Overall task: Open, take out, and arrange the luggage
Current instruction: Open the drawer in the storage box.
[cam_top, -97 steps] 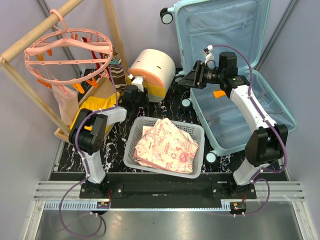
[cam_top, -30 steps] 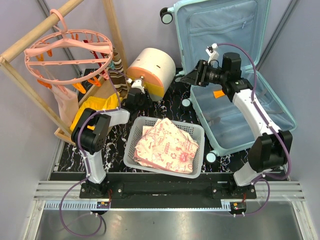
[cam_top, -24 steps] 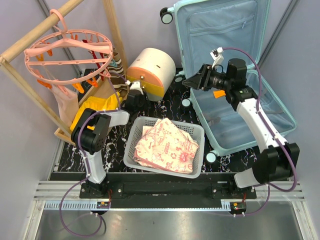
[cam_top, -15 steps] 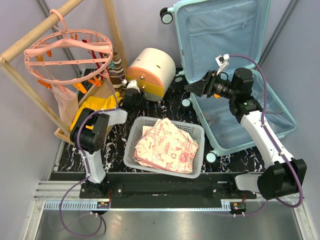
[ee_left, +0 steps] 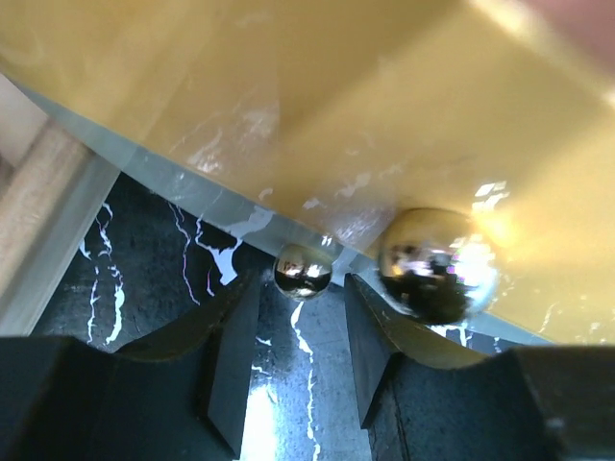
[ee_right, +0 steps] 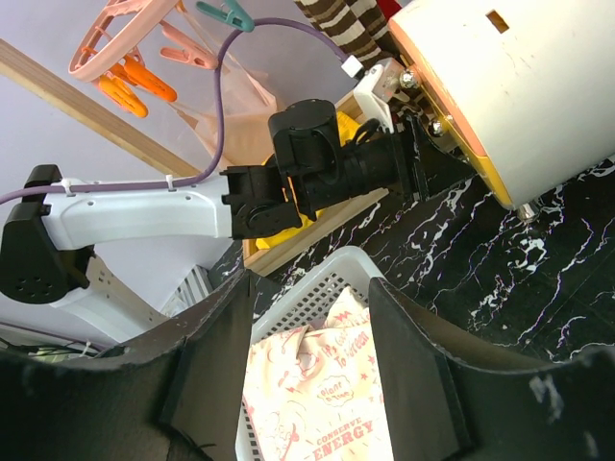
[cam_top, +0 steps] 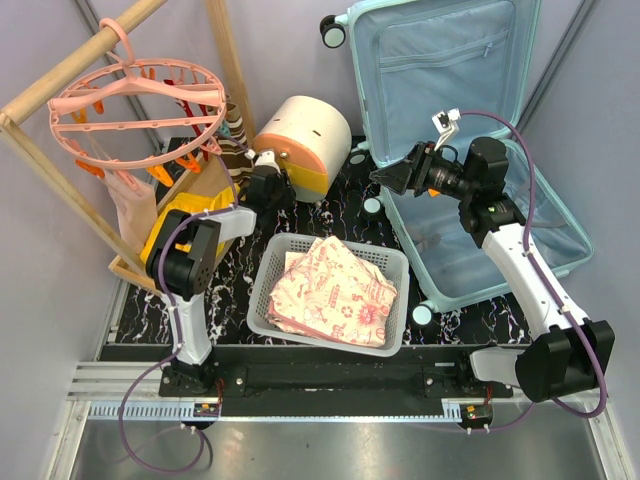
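black marbled tabletop (cam_top: pixel 232 290) fills the middle of the overhead view, with grey walls behind it. the suitcase (cam_top: pixel 450 70) lies open at the far right. its lid stands upright against the back wall, showing pale blue lining and a zip pocket. its base lies flat on the table, partly over the right edge. one wheel (cam_top: pixel 333 32) sticks out at the lid's top left corner.

the right claw (cam_top: pixel 380 177) hangs above the back-left corner of the suitcase base and points left towards the middle of the table. its own camera shows the two fingers apart with nothing between them.

the left claw (cam_top: pixel 263 177) is pressed close to the front of the cream and orange drawer box (cam_top: pixel 305 135), which sits left of the suitcase. its fingers are also apart. a small shiny knob (ee_left: pixel 303 270) sits just past the tips, in line with the gap, and neither finger is seen touching it. a bigger shiny knob (ee_left: pixel 439 261) sits just to its right on the orange face.

a white basket (cam_top: pixel 270 262) sits near the front of the table, holding a folded floral cloth (cam_top: pixel 335 290). a pink round clip hanger (cam_top: pixel 140 100) hangs from a wooden rack (cam_top: pixel 60 75) on the far left.
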Robot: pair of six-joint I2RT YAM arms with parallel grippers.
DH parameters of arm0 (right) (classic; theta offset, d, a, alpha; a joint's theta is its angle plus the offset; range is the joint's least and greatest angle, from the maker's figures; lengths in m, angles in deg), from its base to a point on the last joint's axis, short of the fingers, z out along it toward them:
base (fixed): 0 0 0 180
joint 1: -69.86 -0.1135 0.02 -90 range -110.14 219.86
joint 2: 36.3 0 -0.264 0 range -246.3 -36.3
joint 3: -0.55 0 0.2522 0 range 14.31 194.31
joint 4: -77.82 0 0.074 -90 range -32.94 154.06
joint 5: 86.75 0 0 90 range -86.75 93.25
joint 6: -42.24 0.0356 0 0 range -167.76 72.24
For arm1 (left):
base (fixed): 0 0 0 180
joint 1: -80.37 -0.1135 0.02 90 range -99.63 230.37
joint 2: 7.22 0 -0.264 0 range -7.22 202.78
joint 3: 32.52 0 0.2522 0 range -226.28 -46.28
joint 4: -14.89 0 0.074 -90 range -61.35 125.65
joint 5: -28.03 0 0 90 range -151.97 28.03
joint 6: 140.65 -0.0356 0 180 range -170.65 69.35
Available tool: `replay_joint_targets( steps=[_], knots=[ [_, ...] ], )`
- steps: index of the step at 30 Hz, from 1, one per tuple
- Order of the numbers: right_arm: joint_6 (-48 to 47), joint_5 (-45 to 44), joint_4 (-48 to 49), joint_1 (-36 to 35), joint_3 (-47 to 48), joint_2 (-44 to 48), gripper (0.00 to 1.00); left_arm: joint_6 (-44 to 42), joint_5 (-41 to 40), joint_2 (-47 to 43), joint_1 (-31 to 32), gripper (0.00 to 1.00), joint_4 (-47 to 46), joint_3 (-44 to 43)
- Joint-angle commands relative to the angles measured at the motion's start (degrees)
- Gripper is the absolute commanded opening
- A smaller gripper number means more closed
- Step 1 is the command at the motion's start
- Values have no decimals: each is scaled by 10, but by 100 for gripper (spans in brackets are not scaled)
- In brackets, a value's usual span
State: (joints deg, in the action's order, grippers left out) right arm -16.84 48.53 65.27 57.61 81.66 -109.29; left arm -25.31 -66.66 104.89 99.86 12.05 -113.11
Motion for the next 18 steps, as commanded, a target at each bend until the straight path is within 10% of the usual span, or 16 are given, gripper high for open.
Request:
replay_joint_targets(
  steps=[1,18],
  knots=[
    [-9,8,24,1,1,16,59,2,12,9,-5,43,-3,-31],
    [-22,9,26,1,-6,10,60,-1,30,18,-13,18,-6,-46]
  ],
)
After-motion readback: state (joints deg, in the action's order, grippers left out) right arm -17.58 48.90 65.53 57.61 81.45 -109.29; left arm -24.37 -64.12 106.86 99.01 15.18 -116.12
